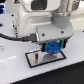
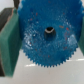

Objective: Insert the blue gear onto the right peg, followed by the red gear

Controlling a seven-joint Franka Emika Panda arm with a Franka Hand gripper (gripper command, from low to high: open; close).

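Tool (image 1: 52,48) closes on the blue gear (image 1: 52,48), holding it just above a dark rectangular base plate (image 1: 35,58) that lies flat on the white tabletop (image 1: 15,67). In the exterior view the arm's pale body fills the upper part of the scene, with a black cable (image 1: 15,36) trailing off toward the exterior view's left. In the wrist view the blue gear (image 2: 48,35) fills most of the picture, its toothed rim sharp along the lower edge and its dark centre hole (image 2: 49,31) plain to see, and green finger pads (image 2: 9,47) press against its rim on either side. A peg and the red gear cannot be made out in either view.
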